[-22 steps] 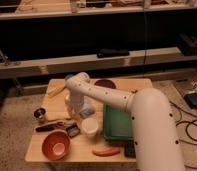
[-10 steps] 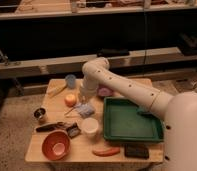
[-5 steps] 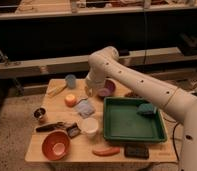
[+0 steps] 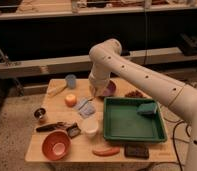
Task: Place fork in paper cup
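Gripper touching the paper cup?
Apart. Camera view: gripper sits up by the purple bowl; paper cup stands nearer the camera, cloth between them.

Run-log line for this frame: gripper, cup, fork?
gripper: beside purple bowl | short white paper cup: upright, beside green tray, apart from gripper | fork: held in gripper

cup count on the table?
3: blue cup at the back left, small metal cup at the left edge, white paper cup front centre. Gripper hangs beside the purple bowl. The arm may hide more.
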